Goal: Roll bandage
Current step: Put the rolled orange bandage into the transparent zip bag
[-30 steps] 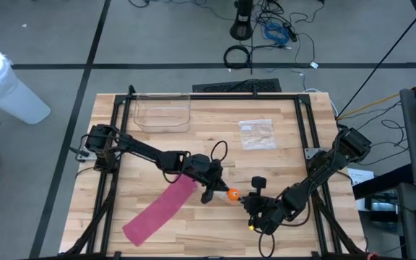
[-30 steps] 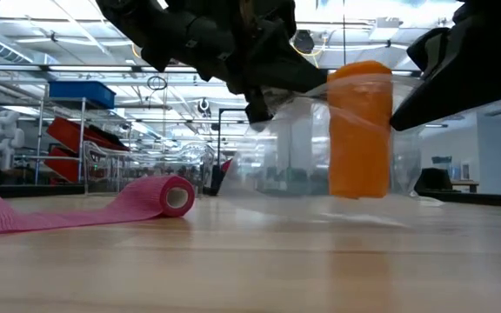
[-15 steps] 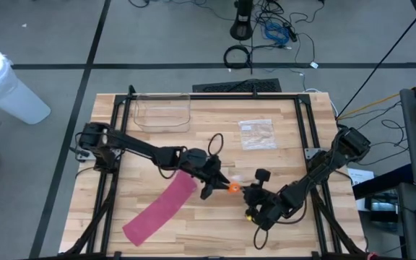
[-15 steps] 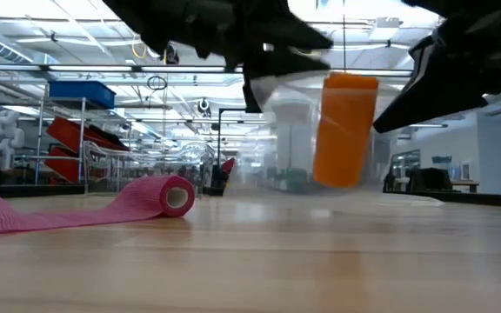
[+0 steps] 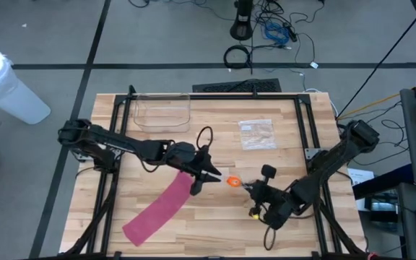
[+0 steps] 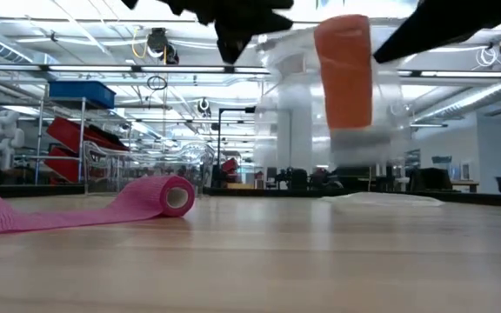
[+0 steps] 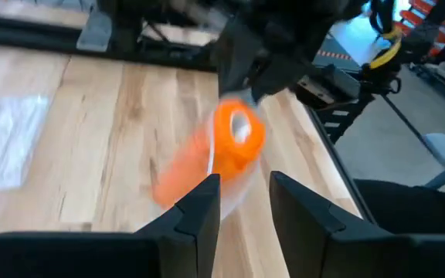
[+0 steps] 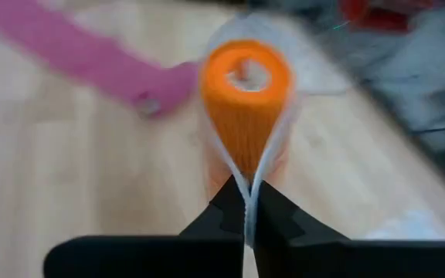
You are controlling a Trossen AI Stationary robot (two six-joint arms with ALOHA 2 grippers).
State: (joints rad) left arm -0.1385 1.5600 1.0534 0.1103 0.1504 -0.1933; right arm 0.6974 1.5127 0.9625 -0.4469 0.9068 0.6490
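An orange bandage roll (image 6: 344,69) sits inside a clear plastic wrapper (image 6: 381,104), lifted well above the table. My right gripper (image 8: 247,208) is shut on the wrapper and comes from the table's right (image 5: 250,188). My left gripper (image 7: 246,193) stands open just left of the roll (image 5: 233,180), its fingers apart. A pink bandage (image 5: 161,209) lies mostly unrolled on the table. Its rolled end (image 6: 172,196) rests on the wood and its tail runs toward the near left. My left gripper has the wrapper's clear film close by its fingertips (image 7: 207,193); I cannot tell whether it touches. My right gripper pinches the wrapper's gathered edge (image 8: 247,189) between its two fingers. The film loops out around the orange roll, which hangs upright and clear of the table.
A clear plastic box (image 5: 163,112) stands at the far left of the table. A flat clear bag (image 5: 257,133) lies at the far middle. Black frame rails (image 5: 114,144) run along the table's left and right sides.
Both grippers have risen, and the wrapped orange roll has gone up with them, from just above the table to well clear of it. The pink bandage has stayed where it lay.
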